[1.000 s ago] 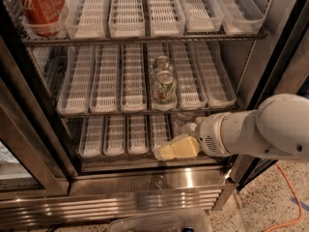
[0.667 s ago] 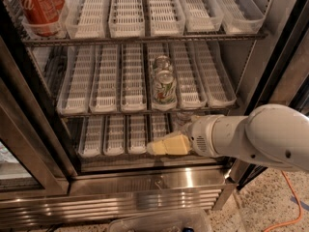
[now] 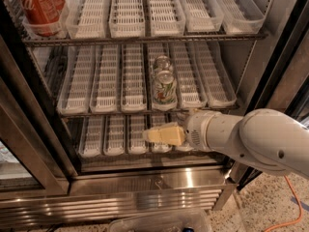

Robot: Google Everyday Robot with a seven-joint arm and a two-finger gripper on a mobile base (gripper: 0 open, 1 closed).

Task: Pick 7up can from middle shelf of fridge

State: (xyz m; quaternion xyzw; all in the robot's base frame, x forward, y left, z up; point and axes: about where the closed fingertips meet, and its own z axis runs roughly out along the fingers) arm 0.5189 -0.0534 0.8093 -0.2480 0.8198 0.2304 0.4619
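Observation:
The 7up can [image 3: 164,90], whitish-green with red and green print and a silver top, stands upright at the front of the fourth lane tray on the middle shelf [image 3: 101,111] of the fridge [image 3: 145,182]. A second silver-topped can [image 3: 163,63] stands right behind it. My gripper [image 3: 163,135], with pale yellow tips, sits just below and in front of the can, level with the bottom shelf and pointing left. It holds nothing. The white arm [image 3: 251,139] reaches in from the right.
Red cola cans [image 3: 39,6] stand in the top shelf's left tray. Dark door frames stand at the left [image 3: 29,129] and right [image 3: 285,66]. The stainless-steel base has a clear plastic object [image 3: 159,222] in front of it. An orange cable [image 3: 289,211] lies on the speckled floor.
My gripper and arm have moved to the left, from below the can's right side to just under it. The cans have not moved.

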